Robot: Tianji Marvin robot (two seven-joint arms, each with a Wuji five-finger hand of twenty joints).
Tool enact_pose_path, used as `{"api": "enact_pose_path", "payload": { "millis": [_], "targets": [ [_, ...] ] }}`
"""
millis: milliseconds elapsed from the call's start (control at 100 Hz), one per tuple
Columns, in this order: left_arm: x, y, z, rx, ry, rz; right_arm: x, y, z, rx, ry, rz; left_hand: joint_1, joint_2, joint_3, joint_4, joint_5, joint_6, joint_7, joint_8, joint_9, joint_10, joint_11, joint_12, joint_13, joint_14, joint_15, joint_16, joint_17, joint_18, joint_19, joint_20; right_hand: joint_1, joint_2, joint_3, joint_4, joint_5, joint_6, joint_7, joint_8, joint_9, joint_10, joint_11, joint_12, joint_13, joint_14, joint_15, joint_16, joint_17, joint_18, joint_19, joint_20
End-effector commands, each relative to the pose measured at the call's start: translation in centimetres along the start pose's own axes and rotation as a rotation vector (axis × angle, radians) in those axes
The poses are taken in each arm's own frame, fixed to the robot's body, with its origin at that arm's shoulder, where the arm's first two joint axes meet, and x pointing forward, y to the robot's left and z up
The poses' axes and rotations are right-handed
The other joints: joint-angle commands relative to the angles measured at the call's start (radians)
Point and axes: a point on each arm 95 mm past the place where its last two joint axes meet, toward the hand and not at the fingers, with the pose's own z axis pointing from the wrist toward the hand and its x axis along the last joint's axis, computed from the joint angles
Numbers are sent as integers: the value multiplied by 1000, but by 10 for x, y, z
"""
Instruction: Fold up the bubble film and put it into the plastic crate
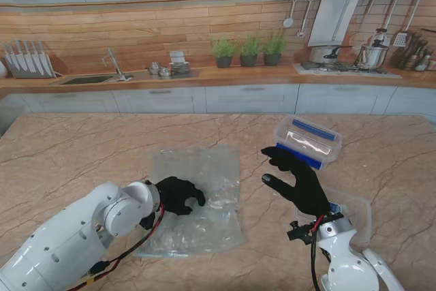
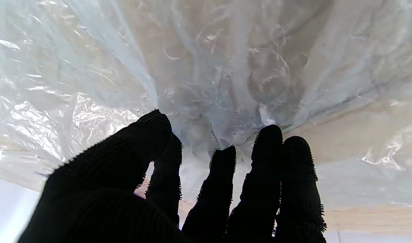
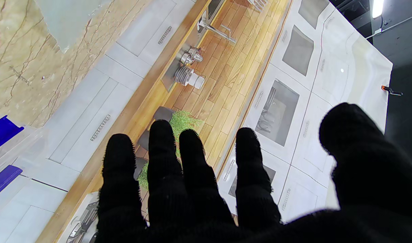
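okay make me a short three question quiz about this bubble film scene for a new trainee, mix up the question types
1. True or false: the bubble film is already inside the plastic crate.
2. Which robot hand rests on the film: A left, B right?
3. Fill in: the right robot hand holds ____.

Key: 1 false, it lies flat on the table; 2 A; 3 nothing, fingers spread in the air.
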Motion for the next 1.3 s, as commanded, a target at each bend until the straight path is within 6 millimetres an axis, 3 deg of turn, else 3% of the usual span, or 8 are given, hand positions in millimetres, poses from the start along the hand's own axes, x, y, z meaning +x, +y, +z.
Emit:
{"api": "enact_pose_path", "payload": {
  "millis": [0,440,720,970,1000,1110,1160,1290],
  "targets": [
    [10,20,1,-56,15,-7,1,-2,-1,0,2,9,-2,18,27,12,4,-22,23,6,17,-82,20,-1,13,-89,-56,-43,-5,1,-1,-11,-34,50,-13,-1,5,-24,-18,-4,13,-2,-7,5,20,-5,12,13,7,7,19,26],
    [39,14,6,-68,33,-72,1,-2,-1,-9,-1,11,-11,89,-119,19,-6,-16,-36,-4,77,-33,18,-6,121,-73,58,7,67,12,113,40,-34,54,-13,0,7,-24,-17,-5,17,-1,-7,5,22,-4,12,14,8,8,18,27],
    [42,10,4,-64,42,-51,1,-2,-1,-16,-9,9,-20,110,-146,18,-7,-22,-47,-4,70,-28,10,-11,108,-68,52,1,55,14,105,40,-32,55,-14,0,7,-24,-18,-7,17,0,-7,5,23,-2,13,14,9,10,18,28],
    [46,-3,-14,29,64,-100,-1,-4,2,-3,-32,-1,-25,198,-372,23,-19,-2,-106,-14,60,-14,-16,-19,88,-42,37,-1,29,26,93,40,-30,58,-15,1,4,-25,-18,-8,14,1,-7,4,23,0,15,15,8,9,17,29],
    [47,-5,-17,43,67,-105,-1,-5,3,0,-35,-4,17,225,-469,30,-15,1,-118,-13,61,-11,-17,-19,88,-40,36,-1,28,27,92,41,-31,58,-15,1,3,-24,-18,-8,14,3,-6,4,24,1,16,16,8,9,17,29],
    [48,-9,-24,94,74,-130,-2,-8,6,18,-43,-20,9,252,-499,31,-19,28,-130,-17,62,-10,-23,-22,84,-35,32,-2,23,32,91,41,-23,46,-14,1,-1,-24,-18,-8,18,4,-2,6,36,-1,26,20,15,9,21,30],
    [46,-11,-28,118,73,-139,-3,-9,8,33,-49,-34,50,275,-585,39,-15,34,-148,-19,53,-13,-34,-23,61,-43,6,-10,3,30,70,32,-21,40,-11,2,-14,-26,-15,-6,16,5,29,24,48,-1,71,52,35,1,53,46],
    [36,-12,-35,220,45,-153,-5,-13,14,72,-58,-95,54,273,-611,40,-9,37,-154,-17,17,-33,-55,-29,-41,-78,-102,-51,-53,24,-1,-2,-4,10,-3,3,-24,-26,-3,4,17,15,130,89,54,5,223,154,64,-20,152,85]
  ]
}}
